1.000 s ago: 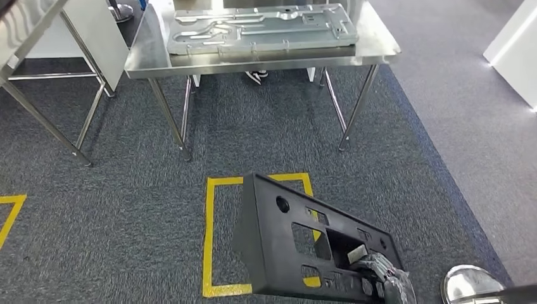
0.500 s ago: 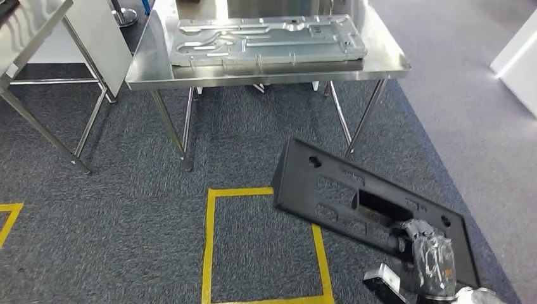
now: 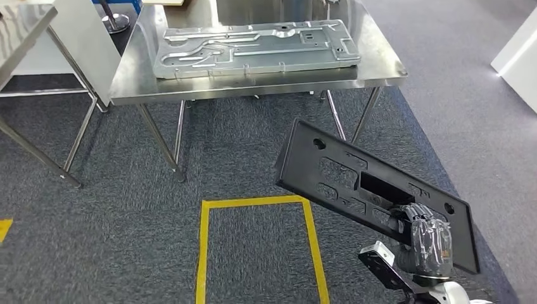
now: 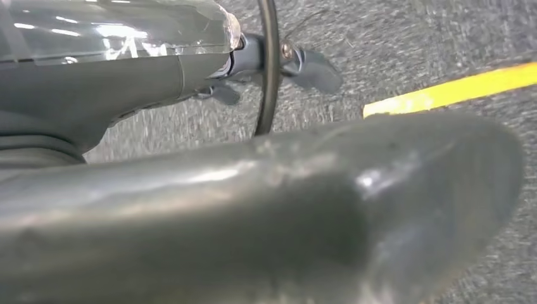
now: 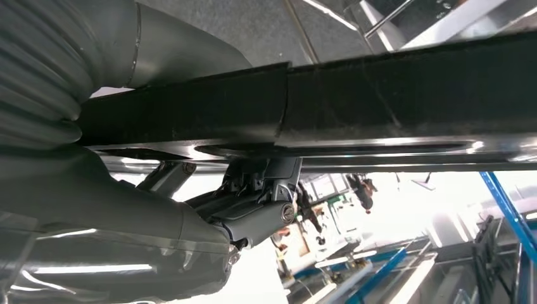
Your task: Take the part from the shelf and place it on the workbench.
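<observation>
While the black plastic panel (image 3: pixel 373 193) is gripped by the right hand (image 3: pixel 427 244), carrying is judged underway; beyond it, the steel workbench (image 3: pixel 380 66) must be reached, beside the metal plate (image 3: pixel 253 44).

Count of things on view

One black part (image 3: pixel 354 183) at four o'clock; one metal panel (image 3: pixel 253 45) on one steel workbench (image 3: pixel 253 79) at twelve; one yellow floor square (image 3: pixel 206 253) at six.
</observation>
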Controlling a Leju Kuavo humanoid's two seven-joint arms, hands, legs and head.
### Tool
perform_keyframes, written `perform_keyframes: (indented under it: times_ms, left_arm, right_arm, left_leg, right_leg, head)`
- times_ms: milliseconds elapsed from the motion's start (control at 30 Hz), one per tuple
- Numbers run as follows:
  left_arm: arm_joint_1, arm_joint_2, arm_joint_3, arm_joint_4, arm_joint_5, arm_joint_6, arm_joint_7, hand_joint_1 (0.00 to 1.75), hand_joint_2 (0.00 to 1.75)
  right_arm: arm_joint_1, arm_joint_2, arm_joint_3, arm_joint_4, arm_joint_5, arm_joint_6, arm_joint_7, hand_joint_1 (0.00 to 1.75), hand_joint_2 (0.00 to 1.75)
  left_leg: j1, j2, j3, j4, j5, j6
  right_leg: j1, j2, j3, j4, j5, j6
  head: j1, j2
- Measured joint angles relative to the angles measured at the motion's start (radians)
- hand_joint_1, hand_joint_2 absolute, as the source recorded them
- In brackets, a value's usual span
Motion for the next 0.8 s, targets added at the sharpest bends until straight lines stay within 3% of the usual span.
perform_keyframes:
  times_ms: [100, 133, 167, 233, 300, 333, 400, 433, 500, 633, 667, 767, 800]
  left_arm:
    - [0.001, 0.001, 0.0, 0.0, -0.002, 0.0, 0.0, 0.0, 0.0]
    - [0.0, 0.002, -0.001, 0.0, -0.005, 0.0, 0.0, 0.0, 0.0]
    - [-0.003, 0.002, -0.001, 0.0, -0.008, 0.0, 0.0, 0.0, 0.0]
    - [-0.009, 0.002, -0.001, 0.0, -0.015, -0.001, 0.002, 0.0, 0.0]
    - [-0.01, 0.002, -0.002, 0.0, -0.02, -0.004, 0.005, 0.0, 0.0]
    - [-0.009, 0.002, -0.002, 0.0, -0.022, -0.005, 0.007, 0.0, 0.0]
    - [-0.007, 0.001, -0.002, 0.0, -0.028, -0.009, 0.011, 0.0, 0.0]
    - [-0.007, 0.001, -0.002, 0.0, -0.03, -0.011, 0.012, 0.0, 0.0]
    - [-0.01, 0.001, -0.002, 0.0, -0.034, -0.016, 0.013, 0.0, 0.0]
    - [-0.012, 0.001, -0.002, 0.0, -0.036, -0.02, 0.013, 0.0, 0.0]
    - [-0.013, 0.001, -0.002, 0.0, -0.037, -0.02, 0.012, 0.0, 0.0]
    - [-0.013, 0.001, -0.002, 0.0, -0.037, -0.021, 0.012, 0.0, 0.0]
    - [-0.01, 0.001, -0.002, 0.0, -0.037, -0.021, 0.012, 0.0, 0.0]
  right_arm:
    - [-0.003, 0.007, 0.002, 0.005, 0.004, 0.0, 0.002, 1.75, 1.75]
    - [-0.007, 0.012, 0.003, 0.007, 0.008, 0.0, 0.003, 1.75, 1.75]
    - [-0.015, 0.016, 0.007, 0.009, 0.012, 0.0, 0.006, 1.75, 1.75]
    - [-0.033, 0.023, 0.022, 0.018, 0.019, 0.003, 0.014, 1.75, 1.75]
    - [-0.044, 0.027, 0.044, 0.032, 0.016, 0.011, 0.024, 1.75, 1.75]
    - [-0.048, 0.028, 0.057, 0.041, 0.004, 0.018, 0.028, 1.75, 1.75]
    - [-0.058, 0.03, 0.082, 0.058, -0.048, 0.033, 0.033, 1.75, 1.75]
    - [-0.066, 0.031, 0.095, 0.067, -0.084, 0.042, 0.033, 1.75, 1.75]
    - [-0.079, 0.033, 0.117, 0.08, -0.143, 0.054, 0.028, 1.75, 1.75]
    - [-0.094, 0.033, 0.158, 0.085, -0.138, 0.055, 0.029, 1.75, 1.75]
    - [-0.097, 0.032, 0.165, 0.086, -0.127, 0.054, 0.035, 1.75, 1.75]
    - [-0.1, 0.029, 0.179, 0.094, -0.117, 0.054, 0.051, 1.75, 1.75]
    - [-0.099, 0.029, 0.184, 0.098, -0.118, 0.054, 0.052, 1.75, 1.75]
  left_leg:
    - [0.0, -0.002, 0.033, -0.036, 0.0, 0.013]
    - [0.003, -0.001, 0.052, -0.049, -0.001, 0.017]
    - [0.007, -0.001, 0.068, -0.06, -0.001, 0.018]
    - [0.011, -0.001, 0.084, -0.07, -0.007, 0.018]
    - [0.016, -0.001, 0.096, -0.069, -0.02, 0.012]
    - [0.02, -0.002, 0.106, -0.069, -0.029, 0.007]
    - [0.029, -0.004, 0.128, -0.068, -0.048, -0.007]
    - [0.032, -0.005, 0.137, -0.066, -0.057, -0.015]
    - [0.033, -0.008, 0.142, -0.065, -0.07, -0.031]
    - [0.037, -0.007, 0.143, -0.026, -0.082, -0.057]
    - [0.038, -0.004, 0.122, 0.015, -0.092, -0.06]
    - [0.038, 0.0, 0.002, 0.198, -0.157, -0.062]
    - [0.038, 0.001, -0.03, 0.229, -0.166, -0.06]
  right_leg:
    - [-0.001, -0.002, 0.014, 0.011, 0.003, 0.017]
    - [0.0, -0.004, 0.006, 0.031, -0.003, 0.023]
    - [0.0, -0.006, -0.016, 0.068, -0.018, 0.027]
    - [-0.007, -0.007, -0.094, 0.173, -0.059, 0.039]
    - [-0.018, -0.006, -0.16, 0.233, -0.067, 0.051]
    - [-0.024, -0.007, -0.169, 0.215, -0.04, 0.056]
    - [-0.036, -0.007, -0.148, 0.109, 0.056, 0.067]
    - [-0.037, -0.008, -0.134, 0.055, 0.084, 0.069]
    - [-0.033, -0.009, -0.122, 0.004, 0.101, 0.059]
    - [-0.027, -0.014, -0.1, 0.0, 0.091, 0.019]
    - [-0.026, -0.017, -0.091, -0.001, 0.087, 0.012]
    - [-0.017, -0.024, -0.072, -0.003, 0.067, 0.0]
    - [-0.013, -0.024, -0.064, -0.003, 0.06, -0.003]
  head:
    - [0.0, 0.0]
    - [0.0, 0.0]
    - [0.001, 0.0]
    - [0.001, 0.0]
    - [0.001, 0.0]
    - [0.001, 0.0]
    - [0.001, 0.0]
    - [0.001, 0.0]
    - [0.001, 0.0]
    - [0.0, 0.0]
    - [0.0, 0.0]
    - [0.0, 0.0]
    - [0.0, 0.0]
